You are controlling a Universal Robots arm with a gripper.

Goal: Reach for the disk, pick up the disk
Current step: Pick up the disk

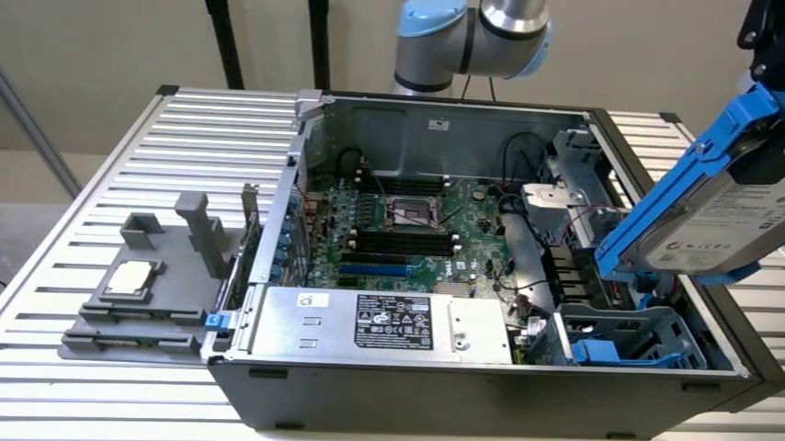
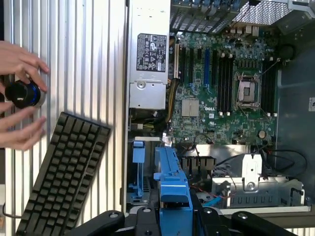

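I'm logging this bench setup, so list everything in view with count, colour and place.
Silver-grey metal hard drive in a bright blue plastic carrier: one, lifted above the case at the exterior view's right, held in the hand.
Open dark grey computer case: one, centre of the slatted table.
Green motherboard: one, inside the case.
Silver box with black label: one, front of the case.
Grey fixture holding a small silver chip: one, exterior view's left.
Black keyboard: one, on the table.
Person's hands: two, around a black knob.
Hand: one, black, gripping the carrier.

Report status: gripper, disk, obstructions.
Gripper shut on silver-grey hard drive in blue plastic carrier. Disk lifted, tilted above open computer case. Nothing blocking.
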